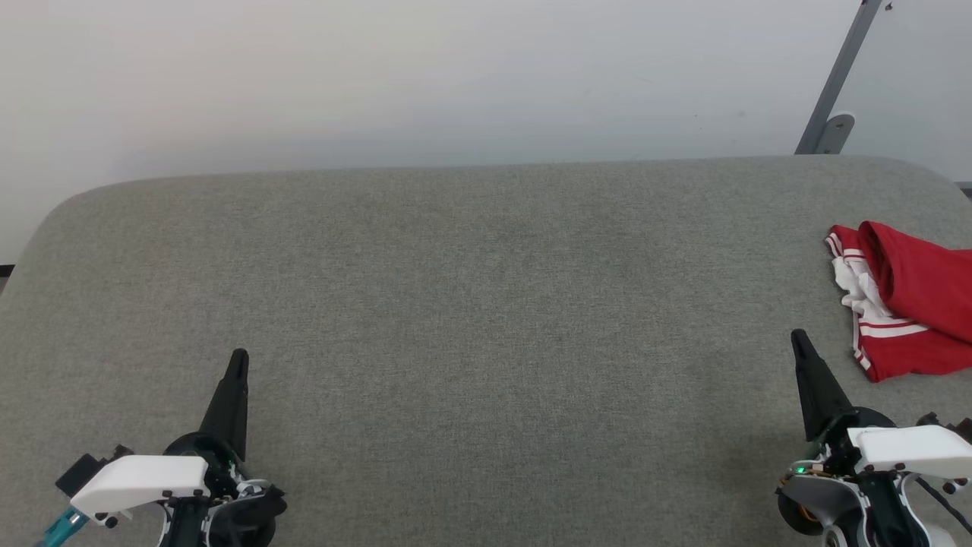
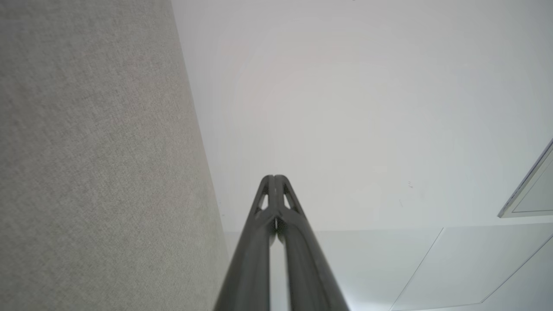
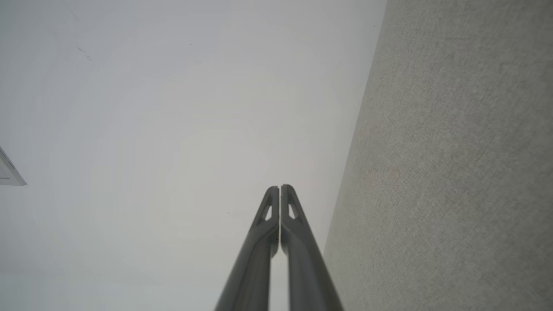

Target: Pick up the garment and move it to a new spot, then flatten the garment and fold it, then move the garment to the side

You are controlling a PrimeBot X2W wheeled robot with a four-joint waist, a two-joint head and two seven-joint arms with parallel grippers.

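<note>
left claw clenched, empty; right claw clenched, empty, near garment, not touching

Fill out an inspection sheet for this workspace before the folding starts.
Surface: table, grey fabric, flat.
Job's things: garment, red with white striped trim, bunched at the table's right side, partly cut off by the head view's edge.
Clutter: nothing seen.
Grippers: left tool shut, holding nothing; right tool shut, holding nothing, just left of the garment and apart from it.
Cables: dark lead by the right wrist; what looks like a teal lead by the left wrist.
Surroundings: pale wall; grey strut at far right.
</note>
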